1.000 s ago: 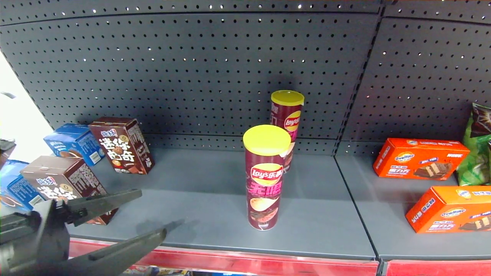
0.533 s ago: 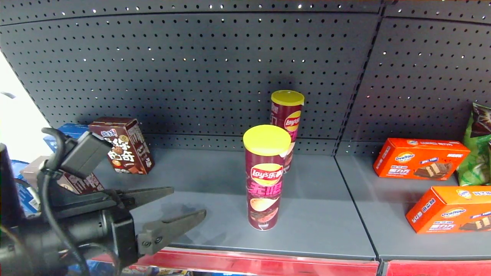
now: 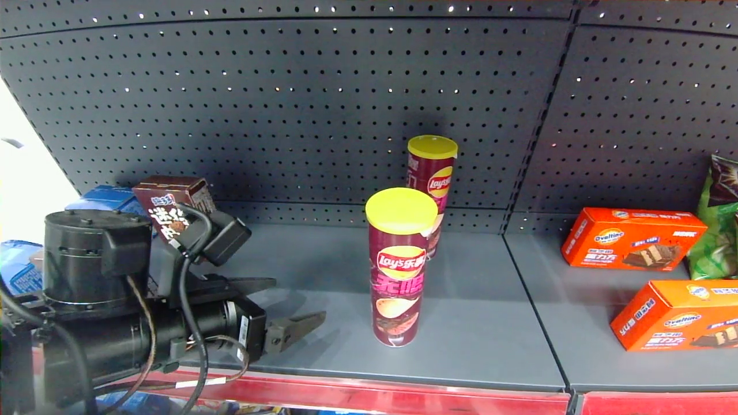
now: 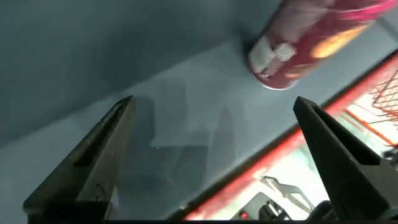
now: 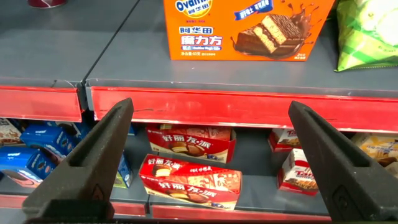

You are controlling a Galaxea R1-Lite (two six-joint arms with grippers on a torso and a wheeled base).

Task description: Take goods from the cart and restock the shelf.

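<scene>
The shelf (image 3: 473, 328) before me is the largest holder: a grey board with a red lip (image 3: 369, 395) along its front. On its right part lie two orange boxes (image 3: 631, 237) and, against the far edge, a green bag (image 3: 718, 230). On its left part stand a brown box (image 3: 173, 199) and a blue box (image 3: 104, 199), partly hidden behind my left arm. In the middle stand two cans with yellow lids, both upright: the front can (image 3: 398, 271) near the lip, and the rear can (image 3: 431, 173) behind it at the back wall.

Under the lip, a lower shelf (image 5: 255, 152) holds red boxes (image 5: 189, 183) and blue packs (image 5: 25, 162).

My left hand (image 3: 300, 298) hangs low over the front left of the shelf, fingers spread wide with nothing between them. The front can stands to its right, near but apart; my wrist camera shows its base (image 4: 273, 62) beyond my fingertips, not between them.

My right hand (image 5: 209, 104) is spread wide and empty in front of the red lip, below one of the orange boxes.
</scene>
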